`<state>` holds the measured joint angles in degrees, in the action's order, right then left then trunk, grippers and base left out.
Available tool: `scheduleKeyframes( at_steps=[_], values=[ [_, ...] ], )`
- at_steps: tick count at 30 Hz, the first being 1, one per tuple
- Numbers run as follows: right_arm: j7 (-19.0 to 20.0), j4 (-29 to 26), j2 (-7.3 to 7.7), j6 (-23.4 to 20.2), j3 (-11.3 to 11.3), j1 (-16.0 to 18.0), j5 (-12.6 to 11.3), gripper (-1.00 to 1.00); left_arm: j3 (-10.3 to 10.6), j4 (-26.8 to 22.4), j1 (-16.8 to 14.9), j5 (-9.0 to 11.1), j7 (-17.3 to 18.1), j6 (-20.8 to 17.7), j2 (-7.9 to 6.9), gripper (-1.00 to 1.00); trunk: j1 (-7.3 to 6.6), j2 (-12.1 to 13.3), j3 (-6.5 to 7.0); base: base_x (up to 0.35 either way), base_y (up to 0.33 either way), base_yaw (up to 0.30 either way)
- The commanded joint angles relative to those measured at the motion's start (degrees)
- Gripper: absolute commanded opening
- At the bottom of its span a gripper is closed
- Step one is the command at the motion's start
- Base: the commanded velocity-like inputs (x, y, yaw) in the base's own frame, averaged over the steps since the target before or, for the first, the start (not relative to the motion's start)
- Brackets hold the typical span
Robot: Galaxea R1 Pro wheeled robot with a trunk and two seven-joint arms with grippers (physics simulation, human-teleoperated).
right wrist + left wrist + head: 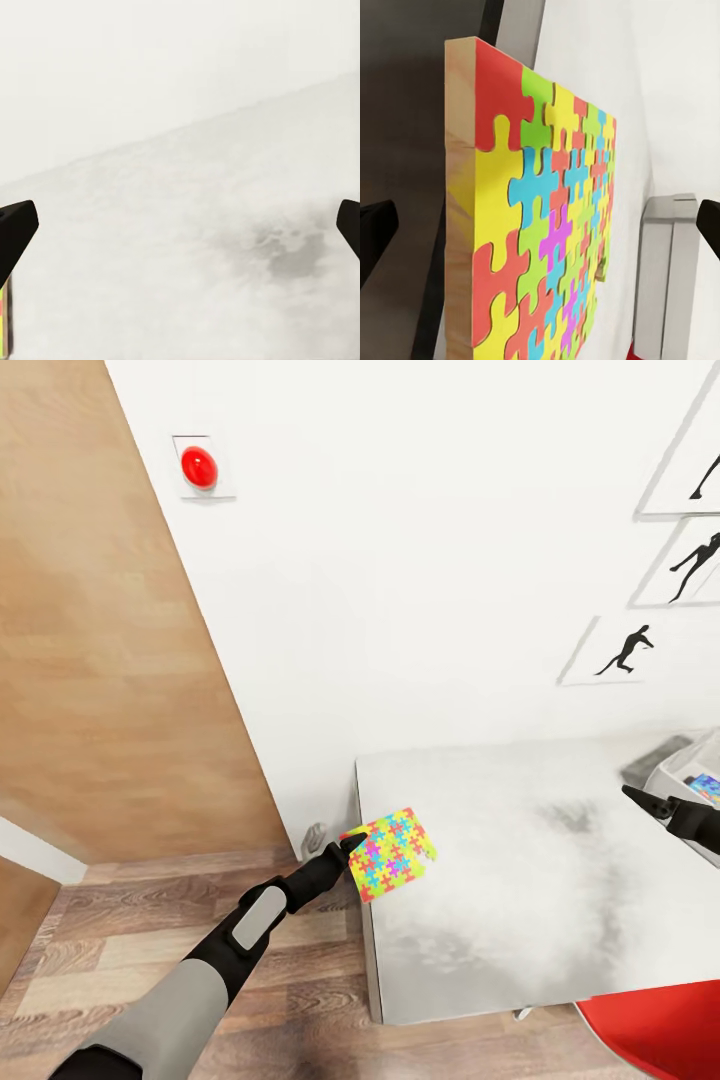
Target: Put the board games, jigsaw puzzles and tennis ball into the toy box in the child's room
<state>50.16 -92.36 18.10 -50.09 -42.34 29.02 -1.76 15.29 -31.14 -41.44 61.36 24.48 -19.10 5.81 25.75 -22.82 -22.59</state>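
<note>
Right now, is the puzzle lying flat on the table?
Yes, the puzzle is lying flat at the table's left edge, between the left gripper's open fingers.

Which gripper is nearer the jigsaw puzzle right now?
Left. The left gripper is at the jigsaw puzzle at the table's left edge; the right gripper sits far across the table, by the toy box.
</note>
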Motion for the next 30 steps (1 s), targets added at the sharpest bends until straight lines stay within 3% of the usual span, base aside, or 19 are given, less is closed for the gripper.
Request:
scheduleKeyframes(
  at_steps=[1,30],
  values=[
    [0.1,0.0,0.01,-0.4,-0.1,0.1,-0.2,1.00,0.1,0.0,0.0,0.5,0.0,-0.3,-0.01,1.00,0.03,-0.1,-0.09,0.000,0.000,-0.015],
    [0.1,0.0,0.00,-0.4,-0.1,-0.1,-0.2,1.00,0.1,0.0,-0.7,0.5,0.0,-0.3,-0.09,1.00,0.03,-0.1,-0.09,0.000,0.000,-0.002]
  ],
)
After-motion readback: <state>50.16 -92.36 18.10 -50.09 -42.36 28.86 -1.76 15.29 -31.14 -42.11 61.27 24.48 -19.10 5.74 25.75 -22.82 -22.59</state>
